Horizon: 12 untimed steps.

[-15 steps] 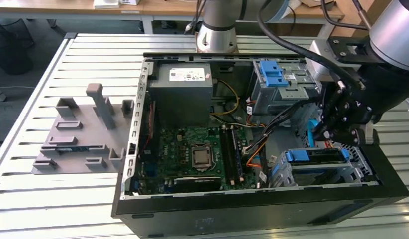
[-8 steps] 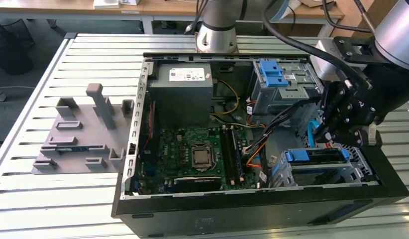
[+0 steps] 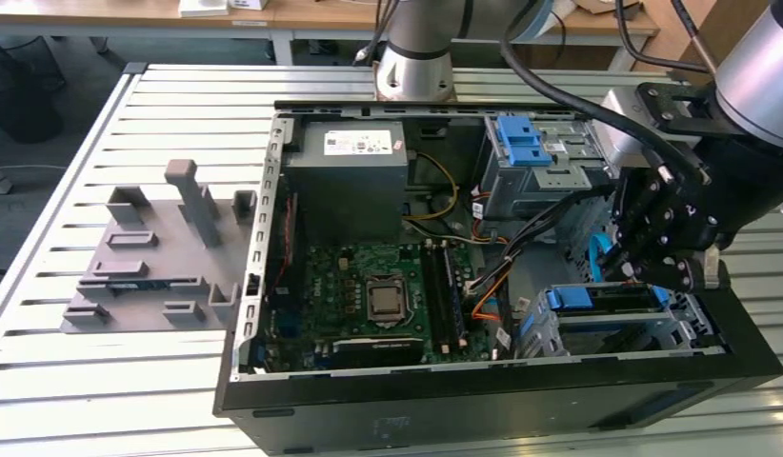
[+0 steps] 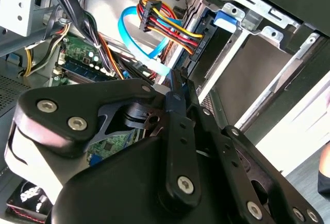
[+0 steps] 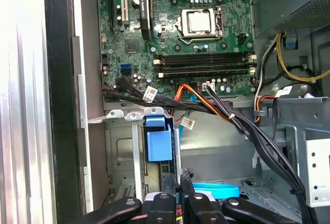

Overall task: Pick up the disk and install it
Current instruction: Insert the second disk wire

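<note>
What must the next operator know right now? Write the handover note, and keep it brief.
Claw: shut, with nothing visible in it. It hangs inside the open computer case, just above the lower drive cage and beside the light-blue cable.
Disk: it appears to be the blue-framed unit lying in that lower cage, below the claw.
Done: the disk seems to be placed in the cage.
Left: check that it is fully seated, which cannot be told from these views.
</note>
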{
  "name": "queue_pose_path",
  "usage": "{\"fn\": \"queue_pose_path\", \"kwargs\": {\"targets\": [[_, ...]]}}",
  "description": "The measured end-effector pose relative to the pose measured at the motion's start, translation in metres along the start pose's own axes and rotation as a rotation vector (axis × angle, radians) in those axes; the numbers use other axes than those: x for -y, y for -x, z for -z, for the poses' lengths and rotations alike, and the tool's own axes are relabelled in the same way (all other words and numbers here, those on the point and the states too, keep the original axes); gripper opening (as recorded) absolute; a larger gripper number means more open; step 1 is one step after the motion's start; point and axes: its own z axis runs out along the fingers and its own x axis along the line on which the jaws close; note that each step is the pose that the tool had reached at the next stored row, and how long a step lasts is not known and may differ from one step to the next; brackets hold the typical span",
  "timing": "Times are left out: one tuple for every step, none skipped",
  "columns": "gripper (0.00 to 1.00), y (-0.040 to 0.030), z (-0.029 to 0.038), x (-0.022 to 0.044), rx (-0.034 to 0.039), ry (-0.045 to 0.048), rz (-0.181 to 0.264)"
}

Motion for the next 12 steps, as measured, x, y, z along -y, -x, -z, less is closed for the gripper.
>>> {"fn": "queue_pose_path", "kwargs": {"targets": [[0.16, 0.0000, 0.0000, 0.0000, -0.0001, 0.0000, 0.000], [0.16, 0.0000, -0.0002, 0.0000, -0.0002, 0.0000, 0.000], [0.16, 0.0000, -0.0007, 0.0000, 0.0000, 0.0000, 0.000], [0.16, -0.0001, -0.0015, 0.0001, 0.0002, -0.0001, -0.001], [0.16, -0.0002, -0.0024, 0.0001, 0.0002, -0.0001, -0.002], [0.16, -0.0004, -0.0035, 0.0001, 0.0000, -0.0003, -0.005], [0.16, -0.0005, -0.0046, 0.0002, 0.0002, -0.0004, -0.007], [0.16, -0.0007, -0.0053, 0.0003, 0.0003, -0.0005, -0.009], [0.16, -0.0010, -0.0058, 0.0004, 0.0002, -0.0005, -0.009], [0.16, -0.0016, -0.0060, 0.0005, 0.0001, -0.0005, -0.009], [0.16, -0.0021, -0.0064, 0.0005, 0.0002, -0.0005, -0.009], [0.16, -0.0025, -0.0069, 0.0006, 0.0003, -0.0005, -0.009]]}}
